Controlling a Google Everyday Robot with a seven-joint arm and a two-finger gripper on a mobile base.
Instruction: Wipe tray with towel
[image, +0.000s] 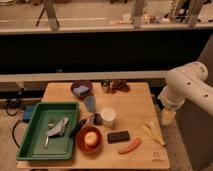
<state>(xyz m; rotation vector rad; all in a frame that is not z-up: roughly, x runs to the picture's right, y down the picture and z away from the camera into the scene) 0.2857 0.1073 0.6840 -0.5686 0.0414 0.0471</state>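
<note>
**Green tray and grey towel, with the arm standing off at the right**

Green plastic forms the tray (52, 104), which sits at the lower left of the frame on the left end of a wooden table (140, 105). The grey towel (59, 127) lies crumpled on the tray floor beside a small utensil (48, 135). It is inside the surface it is meant to wipe, so it needs only to be picked up there. The white arm (187, 82) is folded at the right edge of the frame. The gripper (169, 117) hangs just off the table's right side, well apart from the tray. Its jaws are spread wide and hold nothing. This is judged to be the approach step, with wiping not yet begun. A red bowl (89, 139) just beside the tray's right wall, along with cups (107, 116) at mid-table, lies across the likely reach. A path coming in from above would probably avoid them.
</note>
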